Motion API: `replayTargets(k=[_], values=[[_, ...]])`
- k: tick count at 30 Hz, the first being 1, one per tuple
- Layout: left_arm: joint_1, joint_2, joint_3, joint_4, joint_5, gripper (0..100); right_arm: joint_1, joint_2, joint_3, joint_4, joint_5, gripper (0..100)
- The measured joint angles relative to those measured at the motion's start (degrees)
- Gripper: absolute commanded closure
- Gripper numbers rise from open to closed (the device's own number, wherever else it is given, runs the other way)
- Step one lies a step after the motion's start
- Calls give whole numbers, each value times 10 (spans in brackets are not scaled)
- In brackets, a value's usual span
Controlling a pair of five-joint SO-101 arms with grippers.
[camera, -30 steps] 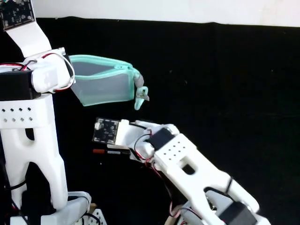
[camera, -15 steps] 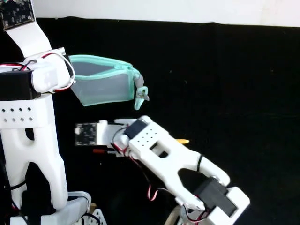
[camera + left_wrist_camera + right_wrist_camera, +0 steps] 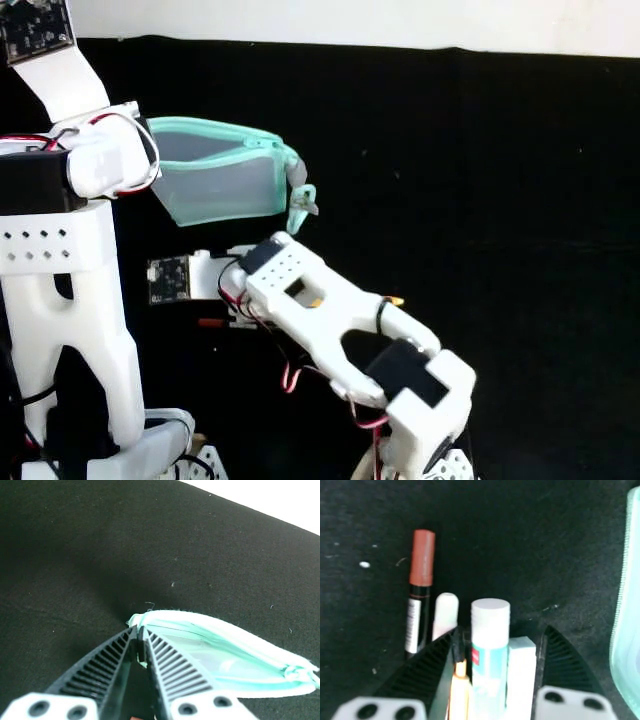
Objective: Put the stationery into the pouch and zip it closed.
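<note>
Two tools share the work here. The left tool (image 3: 137, 647) is pressed together on one end of the mint-green pouch (image 3: 220, 655), holding it at the far left of the black counter (image 3: 480, 150). The pouch's mouth appears open, and the zip pull (image 3: 300, 208) hangs at its right end. I cannot tell whether the pouch rests on the counter or hangs clear of it.

The right tool (image 3: 501, 632) is spread wide and set low over the stationery, which lies on the counter just nearer than the pouch. A white-capped glue stick (image 3: 490, 630) and a white eraser block (image 3: 521, 665) lie side by side between its jaws. An orange pencil (image 3: 460, 690) lies under one jaw. A white pen (image 3: 445, 612) and a red-capped pen (image 3: 421, 580) lie outside the span.

The step in hand looks like the first pick, since nothing shows inside the translucent pouch. The next move calls for closing squarely on the glue stick. The eraser crowds it, so the jaws may catch both or squeeze one out. After that comes a lift and a short carry to the far side, lining the piece up with the pouch mouth.
</note>
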State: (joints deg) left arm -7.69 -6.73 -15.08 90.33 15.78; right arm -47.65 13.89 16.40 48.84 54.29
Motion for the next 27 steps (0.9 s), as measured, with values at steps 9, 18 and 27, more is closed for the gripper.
replayTargets(k=[9,18,27], values=[[0,0,0,0,0,994,3,69,-46,-33,1,760],[0,0,0,0,0,994,4,90,-62,-33,2,995],[0,0,0,0,0,994,11,94,-71,-34,2,993]])
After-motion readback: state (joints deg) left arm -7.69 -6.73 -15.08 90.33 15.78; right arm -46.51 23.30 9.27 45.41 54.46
